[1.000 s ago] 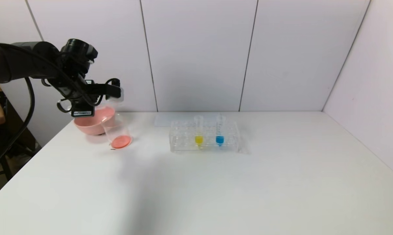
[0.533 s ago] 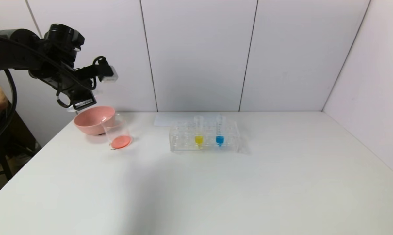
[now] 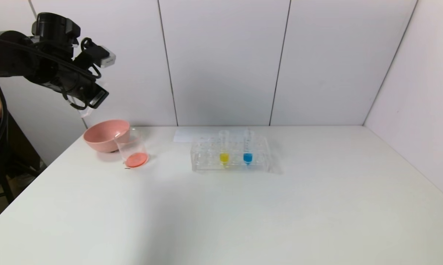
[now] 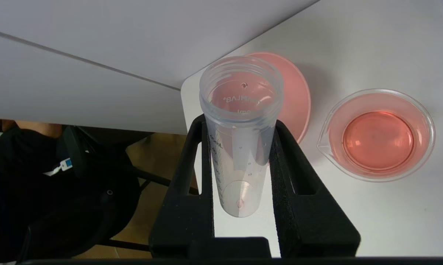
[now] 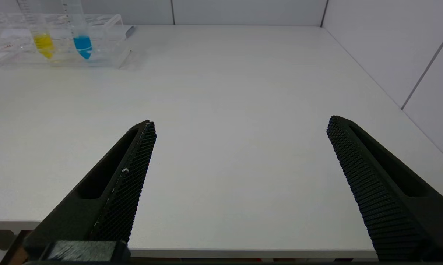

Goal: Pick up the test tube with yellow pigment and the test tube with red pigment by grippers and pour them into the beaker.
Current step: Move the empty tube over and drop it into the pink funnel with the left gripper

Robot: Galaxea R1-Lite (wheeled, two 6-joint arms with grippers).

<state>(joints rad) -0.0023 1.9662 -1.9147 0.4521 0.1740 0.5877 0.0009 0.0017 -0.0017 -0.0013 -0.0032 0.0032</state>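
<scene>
The left hand (image 4: 239, 162) is clamped on the emptied test tube with red pigment (image 4: 239, 140), high at far left above the beaker (image 3: 132, 149). The right hand (image 5: 239, 184), fingers apart, waits near. Next, probably, comes the test tube with yellow pigment (image 3: 224, 147).

Below the raised left gripper (image 4: 239, 129) and the tube (image 4: 239, 136) between its fingers sit the bowl (image 4: 298, 99) and, just beside it, the beaker (image 4: 378, 134); the rack (image 3: 230, 154) stands well to its right.
</scene>
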